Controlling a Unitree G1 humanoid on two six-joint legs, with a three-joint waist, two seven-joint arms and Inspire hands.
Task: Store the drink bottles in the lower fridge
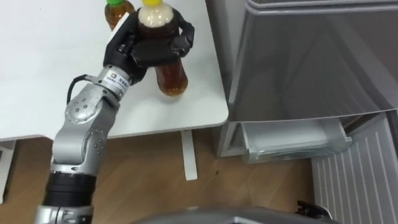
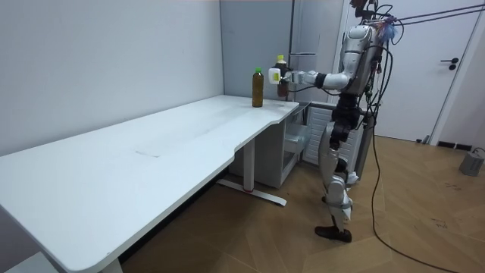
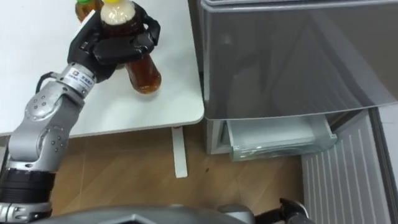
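Observation:
A bottle of brown drink with a yellow cap [image 1: 171, 73] is at the near right corner of the white table [image 1: 37, 74]. My left hand [image 1: 140, 53] is shut round its upper half, fingers and thumb wrapped about the body below the shoulder. Whether its base rests on the table or hangs just above it I cannot tell. A second brown bottle with a green cap [image 1: 117, 9] stands on the table just behind my hand. In the room view I stand beside the table's end with the left hand [image 2: 292, 76] held out over the corner, next to the green-capped bottle [image 2: 258, 87].
The grey fridge [image 1: 311, 56] stands right of the table. Its lower part is open: a clear drawer [image 1: 292, 140] shows low down, and the ribbed inner side of the open door [image 1: 357, 180] is at the far right. A table leg [image 1: 188, 155] stands on the wooden floor.

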